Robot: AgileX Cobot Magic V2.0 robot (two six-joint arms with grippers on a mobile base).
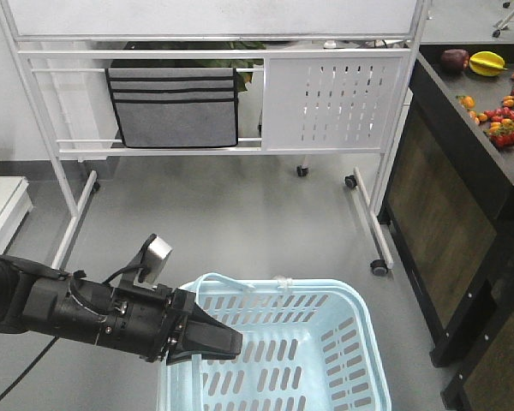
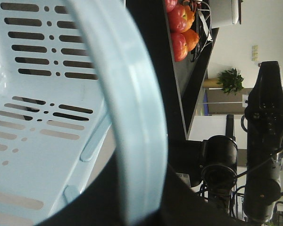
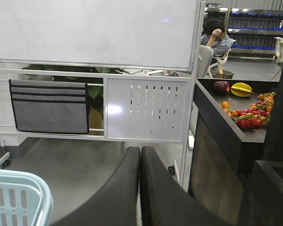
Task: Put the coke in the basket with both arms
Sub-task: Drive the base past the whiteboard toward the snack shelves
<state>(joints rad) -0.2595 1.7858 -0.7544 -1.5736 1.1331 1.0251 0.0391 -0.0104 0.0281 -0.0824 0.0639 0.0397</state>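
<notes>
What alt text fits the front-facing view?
The left arm's fingers pinch the near-left edge of a light blue basket; no coke is visible. Behind stand a wheeled white rack with a grey pouch and a dark counter of fruit.

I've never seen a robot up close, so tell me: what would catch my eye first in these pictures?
The light blue basket fills the bottom of the front view, and the black left end effector appears clamped on its handle at the left side. To the right, a dark counter carries bright fruit. The right end effector hangs shut and empty, facing a white frame with a grey pocket organiser.
</notes>
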